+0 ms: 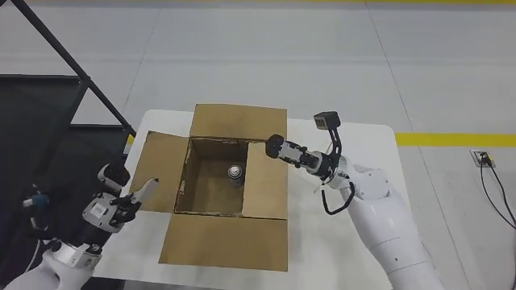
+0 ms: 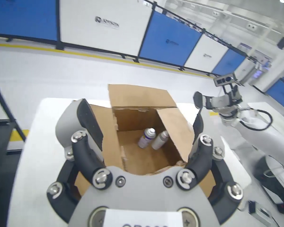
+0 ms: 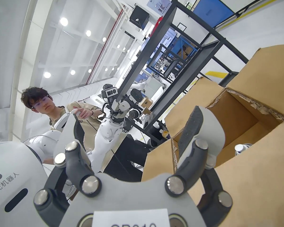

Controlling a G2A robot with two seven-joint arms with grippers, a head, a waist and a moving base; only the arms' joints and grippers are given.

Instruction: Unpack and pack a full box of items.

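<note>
Left wrist view finds two cans (image 2: 146,138) in box (image 2: 137,98) — overhead, one.

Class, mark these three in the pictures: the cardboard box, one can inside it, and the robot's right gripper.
cardboard box (image 1: 239,121): top view, on its far flap.
can (image 2: 145,140): left wrist view, on its body.
right gripper (image 1: 275,145): top view, between its fingertips.

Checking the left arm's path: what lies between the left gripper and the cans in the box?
In the top view, only an opened side flap and side wall separate the left gripper from the cans.
</note>
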